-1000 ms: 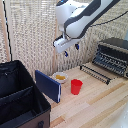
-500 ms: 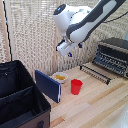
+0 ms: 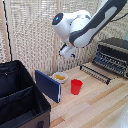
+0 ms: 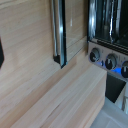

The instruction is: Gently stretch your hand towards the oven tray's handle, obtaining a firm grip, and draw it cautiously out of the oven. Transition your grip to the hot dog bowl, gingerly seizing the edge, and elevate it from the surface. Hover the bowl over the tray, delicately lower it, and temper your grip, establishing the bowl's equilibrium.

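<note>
Our claw (image 3: 66, 52) hangs high above the wooden table (image 3: 100, 102), and it is wide open. The oven (image 3: 114, 56) sits off toward the exterior view's right of the claw and lower. The hot dog bowl (image 3: 60, 77) lies almost under the claw, beside the red cup (image 3: 76, 86). We judge the reach for the tray's handle (image 4: 58, 35) is in hand: we descend slowly, square the jaws across that bar, and close only once it sits between them.
</note>
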Available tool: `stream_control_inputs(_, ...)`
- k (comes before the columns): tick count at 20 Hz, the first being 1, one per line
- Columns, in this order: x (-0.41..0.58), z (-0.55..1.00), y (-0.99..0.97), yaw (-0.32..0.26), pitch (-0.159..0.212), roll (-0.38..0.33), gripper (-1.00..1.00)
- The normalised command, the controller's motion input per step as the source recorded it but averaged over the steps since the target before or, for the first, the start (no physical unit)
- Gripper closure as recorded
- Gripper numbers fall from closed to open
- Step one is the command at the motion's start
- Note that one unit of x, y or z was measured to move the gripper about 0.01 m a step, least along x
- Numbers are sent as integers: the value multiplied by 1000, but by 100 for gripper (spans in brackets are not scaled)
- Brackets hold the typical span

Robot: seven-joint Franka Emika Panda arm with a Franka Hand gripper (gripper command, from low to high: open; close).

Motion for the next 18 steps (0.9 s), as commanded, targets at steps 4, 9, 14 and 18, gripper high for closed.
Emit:
stream_control_inputs(4,183,-156,-302,51,-10,-258,-100)
stream_control_inputs(9,171,-138,-455,37,0,-190,-100)
stream_control_inputs(14,111,-44,-679,6,-1,-101,-100)
stream_control_inputs(18,173,0,-768,2,-9,-19,-100)
